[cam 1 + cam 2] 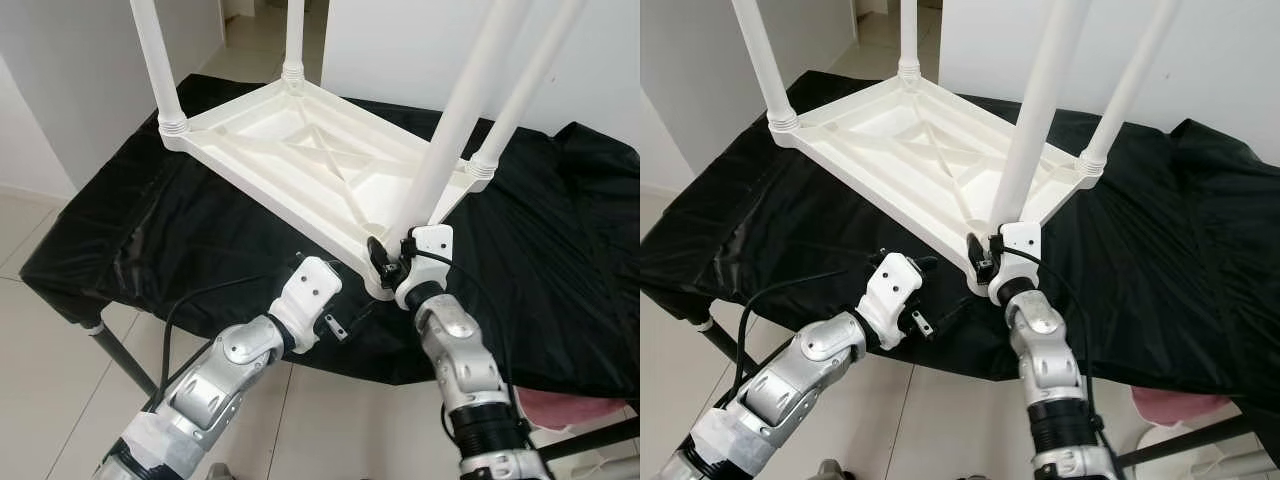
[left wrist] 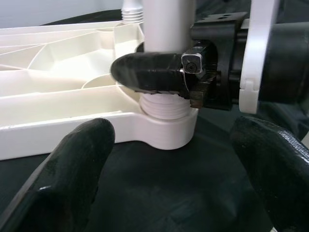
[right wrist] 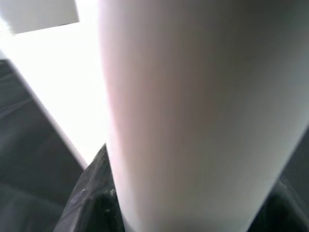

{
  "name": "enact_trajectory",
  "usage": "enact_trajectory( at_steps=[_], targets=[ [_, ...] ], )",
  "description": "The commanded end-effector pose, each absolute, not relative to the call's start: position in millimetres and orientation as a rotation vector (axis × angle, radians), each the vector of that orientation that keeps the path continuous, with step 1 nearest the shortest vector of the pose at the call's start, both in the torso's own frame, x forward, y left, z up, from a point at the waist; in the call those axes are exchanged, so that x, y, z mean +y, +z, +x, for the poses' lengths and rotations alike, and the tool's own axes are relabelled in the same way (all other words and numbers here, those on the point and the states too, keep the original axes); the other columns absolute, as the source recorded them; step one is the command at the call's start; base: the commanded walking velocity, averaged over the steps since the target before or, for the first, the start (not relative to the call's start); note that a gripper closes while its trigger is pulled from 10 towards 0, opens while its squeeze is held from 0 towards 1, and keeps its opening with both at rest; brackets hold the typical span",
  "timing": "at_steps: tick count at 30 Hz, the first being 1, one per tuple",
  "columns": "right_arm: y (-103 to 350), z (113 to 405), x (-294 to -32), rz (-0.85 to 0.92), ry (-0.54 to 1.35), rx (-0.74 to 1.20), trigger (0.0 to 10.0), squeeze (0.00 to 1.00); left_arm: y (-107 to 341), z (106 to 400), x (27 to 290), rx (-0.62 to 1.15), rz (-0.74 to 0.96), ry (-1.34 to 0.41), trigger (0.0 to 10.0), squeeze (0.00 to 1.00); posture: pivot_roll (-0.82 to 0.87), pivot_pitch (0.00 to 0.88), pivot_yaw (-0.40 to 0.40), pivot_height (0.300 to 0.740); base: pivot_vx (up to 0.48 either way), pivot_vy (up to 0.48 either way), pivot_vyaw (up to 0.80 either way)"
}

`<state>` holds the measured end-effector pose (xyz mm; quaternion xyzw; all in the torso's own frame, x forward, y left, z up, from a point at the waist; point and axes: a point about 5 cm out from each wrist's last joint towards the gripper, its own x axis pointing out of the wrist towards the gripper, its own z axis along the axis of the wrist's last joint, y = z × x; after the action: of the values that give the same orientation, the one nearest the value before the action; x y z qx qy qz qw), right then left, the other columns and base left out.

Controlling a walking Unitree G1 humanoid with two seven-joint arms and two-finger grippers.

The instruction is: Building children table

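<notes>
The white plastic table top (image 1: 300, 150) lies upside down on a black cloth. Three white legs stand upright in its far-left (image 1: 160, 70), back (image 1: 293, 35) and right (image 1: 525, 85) corners. A fourth leg (image 1: 450, 140) stands slightly tilted in the near corner socket (image 2: 166, 133). My right gripper (image 1: 385, 255) is shut on this leg just above its ribbed base, with one black finger (image 2: 149, 72) wrapped round it; the leg (image 3: 193, 116) looms close in the right wrist view. My left gripper (image 2: 171, 159) is open just short of that corner, level with the socket, with nothing between its fingers.
The black cloth (image 1: 130, 230) covers a low work table with a metal leg (image 1: 120, 355) at its near left. Tiled floor lies below the near edge. Something pink (image 1: 575, 410) sits at the lower right. White walls stand behind.
</notes>
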<state>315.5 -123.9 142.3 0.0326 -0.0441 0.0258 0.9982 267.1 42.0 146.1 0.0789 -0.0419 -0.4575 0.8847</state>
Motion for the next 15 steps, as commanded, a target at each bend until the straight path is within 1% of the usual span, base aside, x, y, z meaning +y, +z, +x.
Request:
enact_trajectory(
  at_steps=[1, 3, 4, 5, 7, 13, 14, 15],
  targets=[
    [127, 308, -130, 0.094, -0.077, -0.025, 10.0, 0.00, 142, 260, 37, -0.075, 0.192, -1.089, 10.0, 0.00, 0.04, 0.051, -0.077, 0.740, 0.000, 0.000, 0.00],
    [125, 306, -125, 0.114, -0.088, -0.016, 10.0, 0.00, 143, 260, 37, -0.076, 0.191, -1.088, 10.0, 0.00, 0.05, 0.052, -0.075, 0.740, 0.000, 0.000, 0.00],
    [125, 304, -116, 0.134, -0.051, -0.006, 10.0, 0.00, 143, 260, 38, -0.073, 0.178, -1.093, 10.0, 0.00, 0.05, 0.052, -0.074, 0.740, 0.000, 0.000, 0.00],
    [125, 304, -116, 0.134, -0.051, -0.006, 10.0, 0.00, 143, 260, 38, -0.073, 0.178, -1.093, 10.0, 0.00, 0.05, 0.052, -0.074, 0.740, 0.000, 0.000, 0.00],
    [129, 303, -108, 0.142, -0.008, -0.025, 10.0, 0.00, 144, 258, 38, -0.059, 0.140, -1.111, 10.0, 0.00, 0.05, 0.052, -0.074, 0.740, 0.000, 0.000, 0.00],
    [133, 302, -111, 0.138, -0.022, -0.037, 10.0, 0.00, 143, 256, 38, -0.059, 0.149, -1.124, 10.0, 0.00, 0.05, 0.049, -0.070, 0.740, 0.000, 0.000, 0.00],
    [131, 301, -111, 0.134, -0.020, -0.033, 10.0, 0.56, 143, 257, 39, -0.057, 0.149, -1.121, 10.0, 0.00, 0.05, 0.047, -0.069, 0.740, 0.000, 0.000, 0.00],
    [130, 301, -111, 0.133, -0.018, -0.029, 10.0, 0.56, 143, 257, 39, -0.055, 0.148, -1.120, 10.0, 0.00, 0.05, 0.047, -0.069, 0.740, 0.000, 0.000, 0.00]
  ],
)
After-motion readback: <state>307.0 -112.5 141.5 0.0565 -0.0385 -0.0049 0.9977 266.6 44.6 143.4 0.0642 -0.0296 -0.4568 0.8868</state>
